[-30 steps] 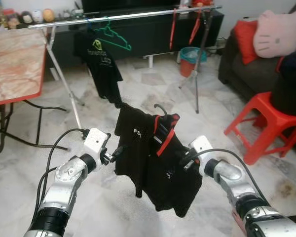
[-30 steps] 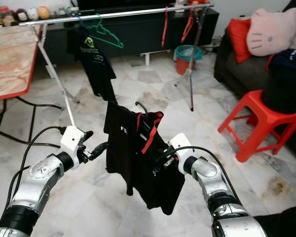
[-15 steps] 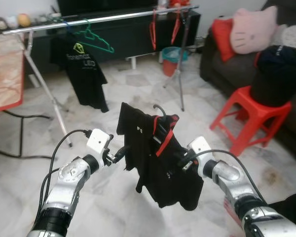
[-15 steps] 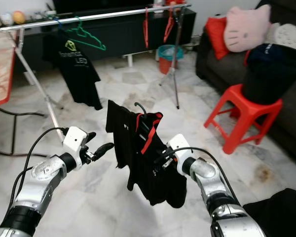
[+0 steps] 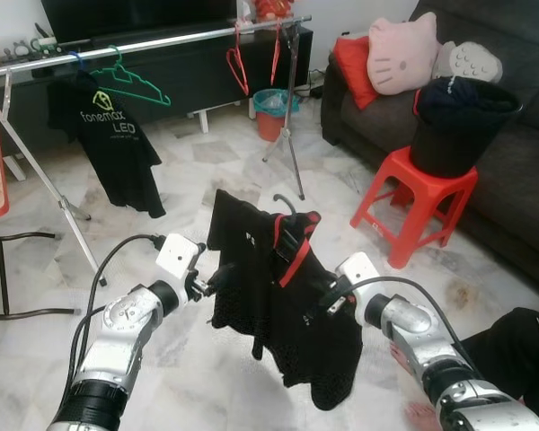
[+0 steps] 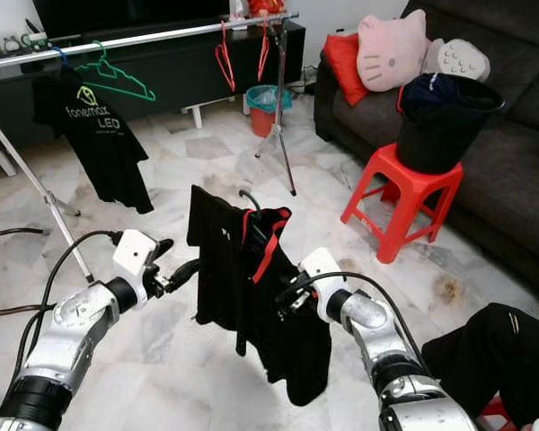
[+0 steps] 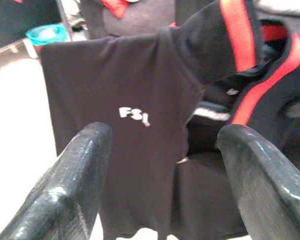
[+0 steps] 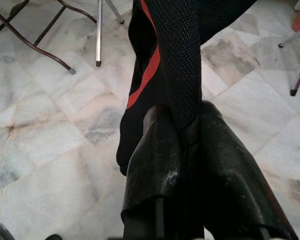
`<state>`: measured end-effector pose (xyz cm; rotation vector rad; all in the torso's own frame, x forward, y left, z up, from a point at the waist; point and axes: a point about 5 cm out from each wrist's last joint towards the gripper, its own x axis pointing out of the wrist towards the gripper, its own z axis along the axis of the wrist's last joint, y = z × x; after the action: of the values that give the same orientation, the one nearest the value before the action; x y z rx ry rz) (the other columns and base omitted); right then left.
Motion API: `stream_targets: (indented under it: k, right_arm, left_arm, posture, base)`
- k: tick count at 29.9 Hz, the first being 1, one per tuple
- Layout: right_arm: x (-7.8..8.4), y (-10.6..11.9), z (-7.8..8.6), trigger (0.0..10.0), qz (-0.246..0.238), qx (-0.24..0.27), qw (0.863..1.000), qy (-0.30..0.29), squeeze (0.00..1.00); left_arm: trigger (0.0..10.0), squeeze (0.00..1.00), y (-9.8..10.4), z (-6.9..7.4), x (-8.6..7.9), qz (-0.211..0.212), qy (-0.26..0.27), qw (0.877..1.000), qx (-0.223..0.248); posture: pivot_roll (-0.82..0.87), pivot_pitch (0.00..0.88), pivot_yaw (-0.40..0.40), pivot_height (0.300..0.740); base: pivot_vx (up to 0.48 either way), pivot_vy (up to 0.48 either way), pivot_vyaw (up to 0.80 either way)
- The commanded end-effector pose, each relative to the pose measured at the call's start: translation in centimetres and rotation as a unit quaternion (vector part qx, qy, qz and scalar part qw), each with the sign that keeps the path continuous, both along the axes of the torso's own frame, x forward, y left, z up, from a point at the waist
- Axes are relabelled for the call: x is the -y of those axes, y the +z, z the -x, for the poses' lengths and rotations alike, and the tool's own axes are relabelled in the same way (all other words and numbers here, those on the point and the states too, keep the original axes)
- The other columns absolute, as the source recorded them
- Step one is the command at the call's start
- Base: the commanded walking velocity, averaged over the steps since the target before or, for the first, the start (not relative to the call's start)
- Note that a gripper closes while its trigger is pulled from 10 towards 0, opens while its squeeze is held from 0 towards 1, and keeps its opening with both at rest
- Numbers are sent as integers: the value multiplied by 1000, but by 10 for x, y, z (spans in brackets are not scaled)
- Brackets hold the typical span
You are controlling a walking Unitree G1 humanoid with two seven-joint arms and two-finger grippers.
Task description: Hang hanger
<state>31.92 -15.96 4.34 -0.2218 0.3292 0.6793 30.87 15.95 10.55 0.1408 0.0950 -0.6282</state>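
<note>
Black cloth with red trim hangs in the air between the two silver arms: it is a shirt [image 5: 278,296] on a hanger [image 5: 289,205], whose dark hook sticks up above the collar. The right claw [image 8: 187,135] is squeezed tight on a fold of the shirt, with the cloth pinched between its two black fingers [image 8: 155,150]. The left claw [image 7: 160,145] sits just beside the shirt's other edge, near the small white letters, and its fingers [image 7: 85,165] are spread wide apart with nothing between them.

Well behind the shirt, a long silver rail [image 5: 162,36] stands on thin legs over the marble floor [image 5: 207,395]. Another black shirt [image 5: 108,135] and a green hanger [image 5: 130,85] hang on it, and red hangers [image 5: 238,67] dangle farther along. A red stool [image 5: 413,193] holds a black bucket [image 5: 458,126] beside a dark sofa [image 5: 521,171].
</note>
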Motion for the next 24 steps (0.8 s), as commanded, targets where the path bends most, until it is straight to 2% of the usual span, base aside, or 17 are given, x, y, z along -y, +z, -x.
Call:
stream_targets:
  k: [1,5,8,12,18,24]
  right_arm:
    - [-3,3,-2,10000,-1,8,1000,9,0]
    - [-5,0,0,10000,12,6,1000,14,0]
    - [-12,-1,1,10000,-1,1,1000,27,0]
    - [-18,-3,5,10000,-3,-4,999,52,0]
    - [-22,-6,7,10000,-6,-11,998,59,0]
    - [-25,-6,7,10000,-7,-12,998,56,0]
  left_arm:
    - [10000,0,5,3,10,-2,-42,999,-1]
    - [10000,0,9,3,19,1,-55,998,-2]
    - [10000,0,8,-3,22,1,-18,1000,-1]
    - [10000,0,8,-4,26,20,-3,1000,-1]
    - [10000,0,13,-7,30,20,24,999,7]
    - [10000,0,15,-9,33,21,29,999,-3]
  posture:
    - [-49,10,-6,740]
    - [-48,10,-5,740]
    - [-47,10,-3,740]
    - [-47,10,-3,740]
    - [-44,13,-3,740]
    - [-41,13,-2,740]
  base:
    - [0,0,0]
    - [0,0,0]
    - [0,0,0]
    - [0,0,0]
    - [0,0,0]
    - [0,0,0]
